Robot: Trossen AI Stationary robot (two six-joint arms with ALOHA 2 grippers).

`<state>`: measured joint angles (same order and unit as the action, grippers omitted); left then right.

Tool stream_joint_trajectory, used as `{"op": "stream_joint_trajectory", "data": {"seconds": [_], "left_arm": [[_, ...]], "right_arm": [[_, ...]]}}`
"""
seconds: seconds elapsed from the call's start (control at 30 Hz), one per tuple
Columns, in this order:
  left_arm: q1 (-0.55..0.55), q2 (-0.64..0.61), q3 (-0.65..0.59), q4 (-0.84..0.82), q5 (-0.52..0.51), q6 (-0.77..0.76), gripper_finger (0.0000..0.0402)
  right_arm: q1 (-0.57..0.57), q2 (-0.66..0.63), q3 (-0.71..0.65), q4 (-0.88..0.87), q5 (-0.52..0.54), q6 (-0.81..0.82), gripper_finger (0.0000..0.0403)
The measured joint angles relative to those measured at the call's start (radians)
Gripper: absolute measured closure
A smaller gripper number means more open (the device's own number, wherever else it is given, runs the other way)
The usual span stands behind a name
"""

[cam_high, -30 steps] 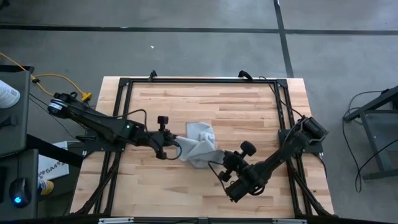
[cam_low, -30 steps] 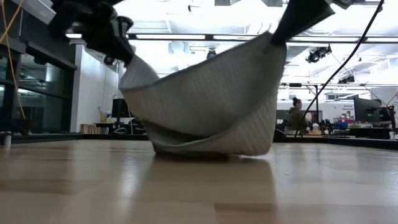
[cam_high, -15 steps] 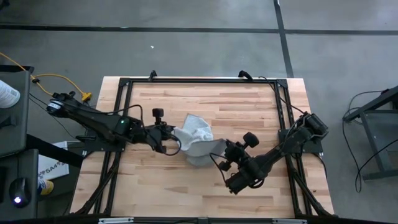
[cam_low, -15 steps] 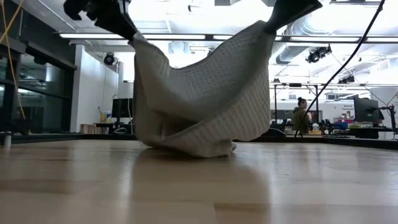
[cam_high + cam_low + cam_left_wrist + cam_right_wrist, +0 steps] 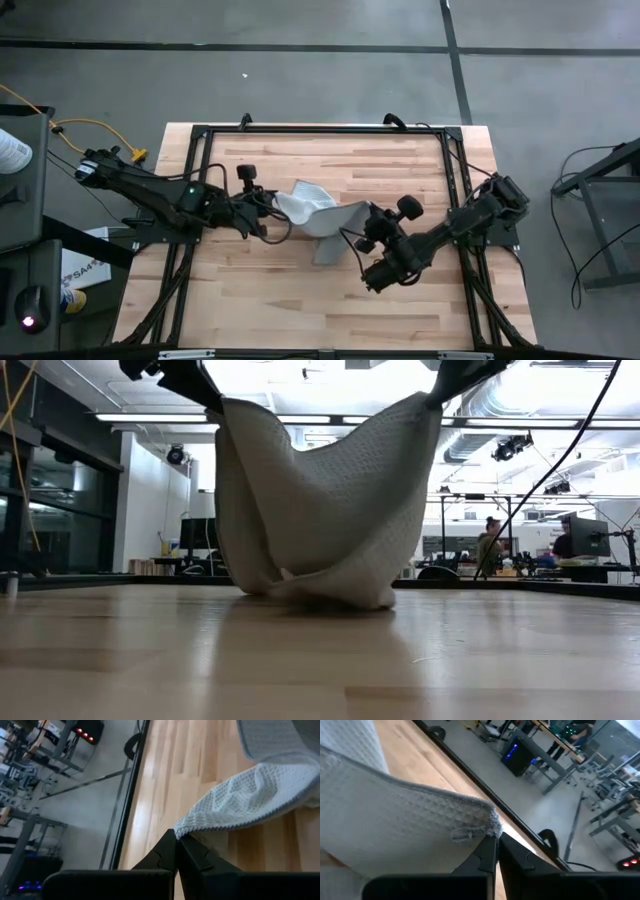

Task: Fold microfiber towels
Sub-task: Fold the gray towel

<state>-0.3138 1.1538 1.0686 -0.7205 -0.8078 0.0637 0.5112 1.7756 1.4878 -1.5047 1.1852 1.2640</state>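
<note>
Towel: the light grey microfiber towel (image 5: 322, 213) hangs between the two grippers over the middle of the wooden table (image 5: 410, 160), lifted by two corners, with its sagging lower part bunched on the wood.
From table height: the towel (image 5: 320, 510) drapes down from both raised corners like a sling, and its bottom folds rest on the tabletop (image 5: 320, 660).
Left gripper: the left gripper (image 5: 272, 208) sits at the towel's left corner, a little left of the table's centre. Its wrist camera shows the two dark fingers (image 5: 165, 852) pressed together, pinching the ribbed hem of the towel (image 5: 235, 802) right at the corner.
Right gripper: the right gripper (image 5: 362, 215) is at the towel's right corner, just right of centre. Its own camera shows its fingers (image 5: 487, 855) closed together on the frayed corner of the cloth (image 5: 405, 825).
Arms: both dark arms reach inward from opposite sides of the table, the left arm (image 5: 150, 195) from the left edge, the right arm (image 5: 450, 230) from the right edge.
Texture: a fine waffle rib shows on the cloth, with a darker stitched border.
Room: beyond the table, a person (image 5: 490, 545) stands among desks and monitors far back on the right.
</note>
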Motion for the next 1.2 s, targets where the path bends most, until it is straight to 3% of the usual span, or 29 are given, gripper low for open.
{"op": "stream_joint_trajectory", "data": {"seconds": [0.33, 0.97, 1.2], "left_arm": [[0.000, -0.005, 0.019, -0.073, -0.100, 0.010, 0.0401], [0.001, -0.025, 0.019, -0.068, -0.152, 0.038, 0.0401], [0.106, -0.025, 0.019, -0.067, -0.156, 0.080, 0.0401]], "right_arm": [[-0.072, -0.063, 0.000, -0.047, 0.080, -0.042, 0.0399], [-0.246, -0.145, 0.000, -0.052, 0.125, -0.226, 0.0399], [-0.304, -0.144, 0.000, -0.050, 0.174, -0.251, 0.0399]]}}
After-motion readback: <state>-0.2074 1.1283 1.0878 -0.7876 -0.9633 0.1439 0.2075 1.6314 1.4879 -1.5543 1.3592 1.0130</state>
